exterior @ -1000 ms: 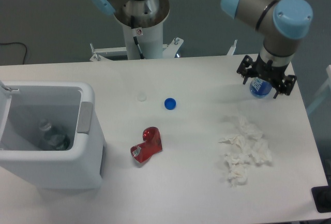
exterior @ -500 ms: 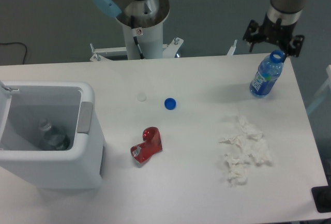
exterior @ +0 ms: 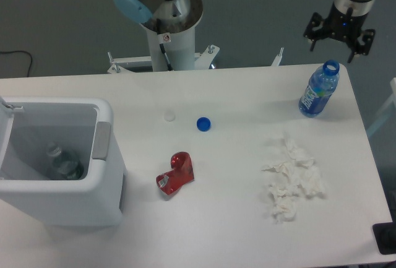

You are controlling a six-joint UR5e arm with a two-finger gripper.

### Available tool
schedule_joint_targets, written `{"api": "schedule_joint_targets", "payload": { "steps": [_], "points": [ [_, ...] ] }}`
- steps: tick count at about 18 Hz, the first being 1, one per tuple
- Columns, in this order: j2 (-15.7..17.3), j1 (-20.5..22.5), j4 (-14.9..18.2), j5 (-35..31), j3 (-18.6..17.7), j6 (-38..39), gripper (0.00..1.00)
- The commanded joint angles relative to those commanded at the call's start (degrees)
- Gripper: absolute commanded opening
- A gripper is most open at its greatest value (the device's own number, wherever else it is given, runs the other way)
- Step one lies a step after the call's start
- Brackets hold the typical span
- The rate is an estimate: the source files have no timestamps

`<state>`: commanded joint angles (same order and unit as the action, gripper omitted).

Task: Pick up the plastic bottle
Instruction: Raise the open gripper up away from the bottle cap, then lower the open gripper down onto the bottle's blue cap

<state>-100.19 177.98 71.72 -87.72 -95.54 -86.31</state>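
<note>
— Where is the arm's black two-finger gripper (exterior: 340, 34)?

— Above the table's far right corner, fingers spread and holding nothing.

— And the small transparent blue-tinted plastic bottle (exterior: 318, 90)?

— Upright on the white table (exterior: 235, 212) just below the gripper, apart from it: blue-and-white label, uncapped blue-ringed neck. Crumpled white tissues (exterior: 291, 179) lie nearer; a round blue cap (exterior: 203, 123) sits mid-table.
</note>
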Motion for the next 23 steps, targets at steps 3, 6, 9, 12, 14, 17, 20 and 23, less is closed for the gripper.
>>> {"api": "schedule_joint_targets", "payload": {
  "steps": [3, 6, 9, 12, 14, 17, 20, 23],
  "points": [
    [-2.0, -0.8, -2.8, 0.0, 0.1, 0.6, 1.00],
    [-3.0, -0.9, -3.8, 0.1, 0.0, 0.7, 1.00],
    [-3.3, -1.4, -3.9, 0.1, 0.0, 0.9, 1.00],
    [-4.0, -2.3, -3.9, 0.1, 0.3, 3.1, 0.76],
    [-4.0, -2.6, -3.9, 0.0, 0.3, 3.8, 0.61],
    [-4.0, -2.7, -3.7, -0.5, 0.3, 3.8, 0.39],
    [-4.0, -2.6, -3.5, -1.1, 0.3, 3.2, 0.18],
    [-4.0, -2.7, -3.3, -1.8, 0.4, 3.1, 0.04]
  ]
}}
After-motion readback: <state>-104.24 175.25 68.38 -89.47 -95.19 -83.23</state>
